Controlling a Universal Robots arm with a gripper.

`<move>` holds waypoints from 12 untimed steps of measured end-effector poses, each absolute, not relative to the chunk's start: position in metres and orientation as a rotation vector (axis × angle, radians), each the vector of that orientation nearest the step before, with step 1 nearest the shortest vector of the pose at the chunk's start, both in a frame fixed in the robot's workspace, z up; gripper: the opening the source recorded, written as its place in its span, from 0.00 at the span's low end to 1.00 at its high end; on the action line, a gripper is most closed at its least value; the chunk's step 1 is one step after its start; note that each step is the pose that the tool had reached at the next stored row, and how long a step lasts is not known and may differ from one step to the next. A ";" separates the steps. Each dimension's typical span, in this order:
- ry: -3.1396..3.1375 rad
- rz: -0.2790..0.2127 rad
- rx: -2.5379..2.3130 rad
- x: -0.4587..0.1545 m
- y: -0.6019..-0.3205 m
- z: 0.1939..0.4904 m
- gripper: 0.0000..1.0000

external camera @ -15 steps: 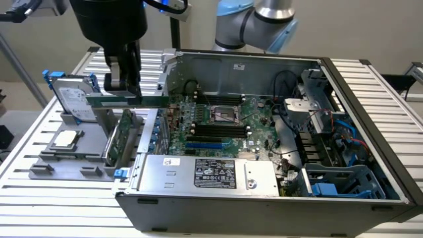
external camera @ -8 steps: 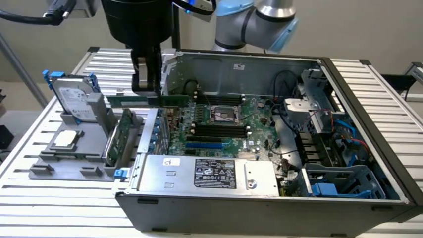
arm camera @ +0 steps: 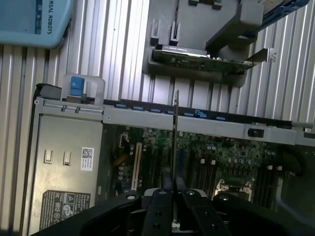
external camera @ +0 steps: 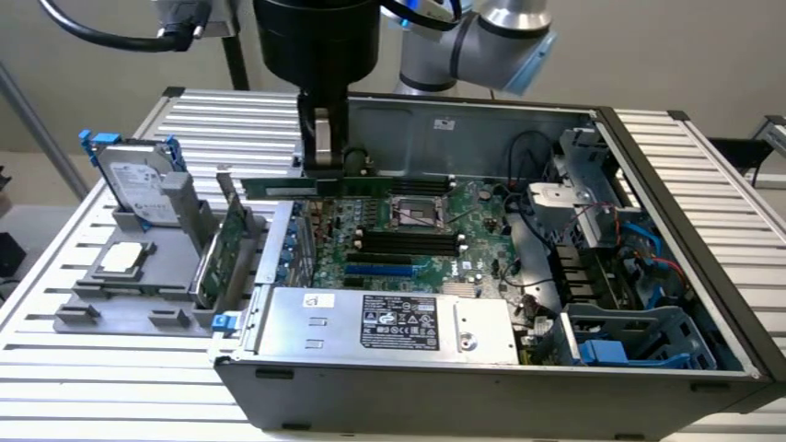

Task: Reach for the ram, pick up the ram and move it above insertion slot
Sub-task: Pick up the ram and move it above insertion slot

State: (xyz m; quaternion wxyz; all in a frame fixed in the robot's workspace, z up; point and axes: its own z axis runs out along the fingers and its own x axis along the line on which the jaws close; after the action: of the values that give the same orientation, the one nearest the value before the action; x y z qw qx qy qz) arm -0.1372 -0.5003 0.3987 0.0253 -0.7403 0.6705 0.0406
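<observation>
The ram is a long thin green stick held level above the open computer case, over the motherboard's back part. My gripper comes straight down from above and is shut on the stick about at its middle. In the wrist view the ram shows edge-on as a thin line rising from between the black fingers of the gripper. The black and blue memory slots lie on the motherboard below and slightly nearer than the stick.
A silver hard drive and a green expansion card stand in a grey holder at the exterior view's left. The power supply fills the case's near side. A blue drive cage and cables sit at the right.
</observation>
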 end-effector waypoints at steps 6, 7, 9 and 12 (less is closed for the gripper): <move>2.072 0.127 -2.288 -0.110 -0.500 0.399 0.13; 2.072 0.127 -2.288 -0.105 -0.500 0.399 0.13; 2.072 0.127 -2.288 -0.096 -0.500 0.399 0.13; 2.074 0.127 -2.287 -0.085 -0.499 0.399 0.13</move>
State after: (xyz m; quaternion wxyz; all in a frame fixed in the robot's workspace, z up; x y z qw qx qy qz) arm -0.0849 -0.4994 0.3985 0.0258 -0.7400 0.6709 0.0410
